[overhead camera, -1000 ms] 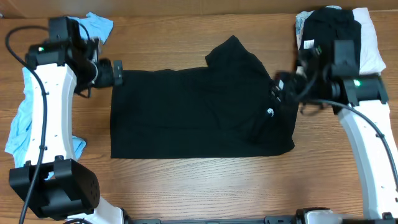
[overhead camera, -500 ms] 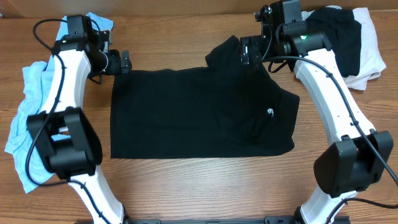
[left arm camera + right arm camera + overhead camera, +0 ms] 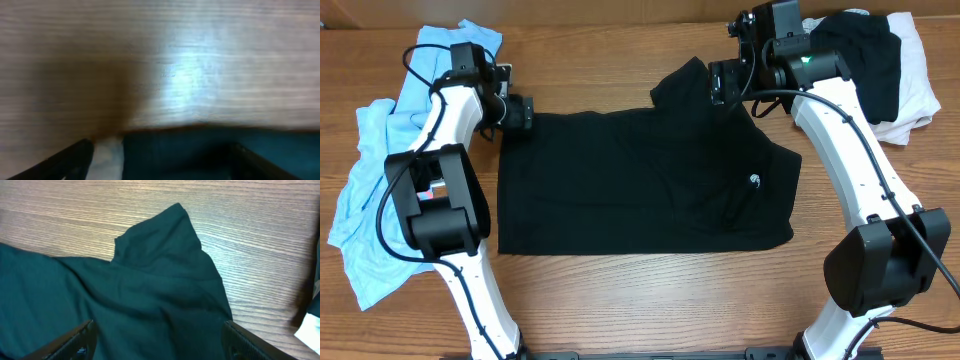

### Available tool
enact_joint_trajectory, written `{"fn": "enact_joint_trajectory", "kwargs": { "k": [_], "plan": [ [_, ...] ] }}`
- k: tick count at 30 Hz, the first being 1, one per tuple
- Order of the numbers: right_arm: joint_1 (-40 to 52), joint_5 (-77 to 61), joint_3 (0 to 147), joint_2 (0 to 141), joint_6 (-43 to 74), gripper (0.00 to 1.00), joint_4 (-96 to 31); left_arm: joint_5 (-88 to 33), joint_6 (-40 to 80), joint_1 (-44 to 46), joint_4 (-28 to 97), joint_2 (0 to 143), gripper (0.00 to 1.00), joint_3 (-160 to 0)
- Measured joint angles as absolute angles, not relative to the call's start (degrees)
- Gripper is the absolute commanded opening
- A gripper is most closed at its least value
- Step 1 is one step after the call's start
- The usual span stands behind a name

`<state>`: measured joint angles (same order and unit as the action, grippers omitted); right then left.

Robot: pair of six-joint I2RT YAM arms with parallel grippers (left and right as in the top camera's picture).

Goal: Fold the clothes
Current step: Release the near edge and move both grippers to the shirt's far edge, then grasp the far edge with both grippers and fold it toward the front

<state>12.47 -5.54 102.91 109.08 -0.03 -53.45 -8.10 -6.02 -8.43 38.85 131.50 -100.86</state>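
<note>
The black T-shirt (image 3: 620, 180) lies spread flat in the middle of the table, with a small white logo (image 3: 755, 181) near its right side. One sleeve (image 3: 160, 240) sticks up at the back. My left gripper (image 3: 520, 112) is down at the shirt's back-left corner. In the left wrist view its jaws (image 3: 160, 149) stand wide apart over the fabric's edge. My right gripper (image 3: 720, 82) is above the raised sleeve, open. A light-blue shirt (image 3: 375, 190) lies crumpled at the left.
A pile of black and white garments (image 3: 885, 65) sits at the back right corner. Bare wood table (image 3: 620, 300) runs along the front of the shirt. The left arm reaches over the light-blue shirt.
The right gripper has moved from the shirt's right edge up to the sleeve at the back. The left gripper has settled onto the shirt's back-left corner, shifting slightly right.
</note>
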Motion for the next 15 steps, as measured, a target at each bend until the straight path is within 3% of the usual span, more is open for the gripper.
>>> {"fn": "enact_joint_trajectory", "kwargs": {
  "k": [3,8,15],
  "plan": [
    [12.47,-5.54,102.91,109.08,-0.05,0.78,-53.34,-7.22,-6.46,-8.23,38.22,131.83,0.66,-100.90],
    [12.47,-5.54,102.91,109.08,-0.14,0.72,-52.45,-6.87,-6.37,-8.23,37.87,132.14,0.05,-101.03],
    [12.47,-5.58,102.91,109.45,0.40,0.63,-47.72,-7.25,-6.28,-7.86,40.82,132.14,0.04,-101.69]
  ]
}}
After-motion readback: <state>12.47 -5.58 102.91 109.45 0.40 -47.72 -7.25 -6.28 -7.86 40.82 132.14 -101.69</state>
